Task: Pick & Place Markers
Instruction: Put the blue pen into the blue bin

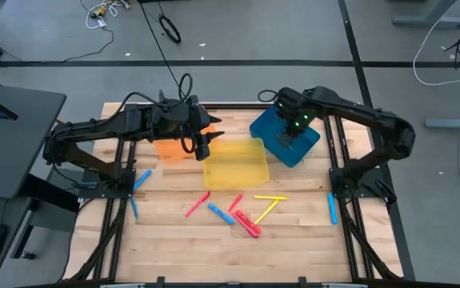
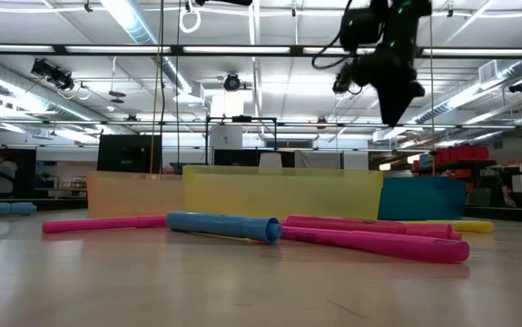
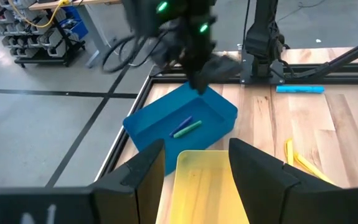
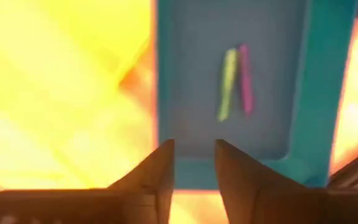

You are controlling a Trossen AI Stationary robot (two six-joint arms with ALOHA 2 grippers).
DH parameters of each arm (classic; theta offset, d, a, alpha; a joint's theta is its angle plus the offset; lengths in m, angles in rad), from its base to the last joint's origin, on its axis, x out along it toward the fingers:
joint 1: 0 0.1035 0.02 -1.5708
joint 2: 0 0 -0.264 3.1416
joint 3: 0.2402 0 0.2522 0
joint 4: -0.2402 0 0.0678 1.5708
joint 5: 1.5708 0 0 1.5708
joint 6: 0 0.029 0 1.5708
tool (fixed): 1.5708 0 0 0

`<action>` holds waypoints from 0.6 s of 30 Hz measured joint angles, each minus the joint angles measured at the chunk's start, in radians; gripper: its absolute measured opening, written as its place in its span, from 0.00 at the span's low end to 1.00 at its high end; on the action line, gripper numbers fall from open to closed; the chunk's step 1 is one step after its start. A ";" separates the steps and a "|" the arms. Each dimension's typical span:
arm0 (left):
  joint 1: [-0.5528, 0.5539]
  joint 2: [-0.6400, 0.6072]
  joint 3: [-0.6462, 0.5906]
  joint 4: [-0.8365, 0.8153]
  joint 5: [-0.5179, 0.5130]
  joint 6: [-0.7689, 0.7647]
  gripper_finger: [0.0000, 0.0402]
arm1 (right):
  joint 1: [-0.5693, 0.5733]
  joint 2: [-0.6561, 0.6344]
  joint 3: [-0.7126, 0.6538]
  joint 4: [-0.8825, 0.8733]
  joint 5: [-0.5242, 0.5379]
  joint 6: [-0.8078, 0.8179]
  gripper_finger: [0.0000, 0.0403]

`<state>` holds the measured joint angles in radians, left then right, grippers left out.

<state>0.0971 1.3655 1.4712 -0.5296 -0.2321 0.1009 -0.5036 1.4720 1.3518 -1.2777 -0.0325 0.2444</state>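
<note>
- High view: right gripper (image 1: 287, 138) hovers over the blue tray (image 1: 266, 128), fingers parted, empty; green marker (image 4: 227, 85) and purple marker (image 4: 245, 86) lie inside.
- Left gripper (image 1: 203, 150), at the yellow tray's (image 1: 258, 172) 10 o'clock edge, is released too.
- Loose markers (image 1: 246, 222) sit at the yellow tray's 6 o'clock.
- We'd lift clear of tray walls first; open board lies around the markers.

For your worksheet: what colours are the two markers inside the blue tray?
Green and purple; left wrist view shows them best.

Both arms are black, built of jointed tubes with looping black cables. The right arm (image 1: 350, 112) shows small green lights near its wrist; each gripper's fingers are dark wedges.
</note>
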 joint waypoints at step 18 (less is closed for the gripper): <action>-0.037 0.000 0.000 -0.187 0.052 0.023 0.46 | 0.330 -0.172 0.000 -0.076 -0.037 0.304 0.02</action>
<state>0.0597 1.3659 1.4712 -0.7170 -0.1801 0.1242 -0.1733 1.2996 1.3518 -1.3540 -0.0695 0.5482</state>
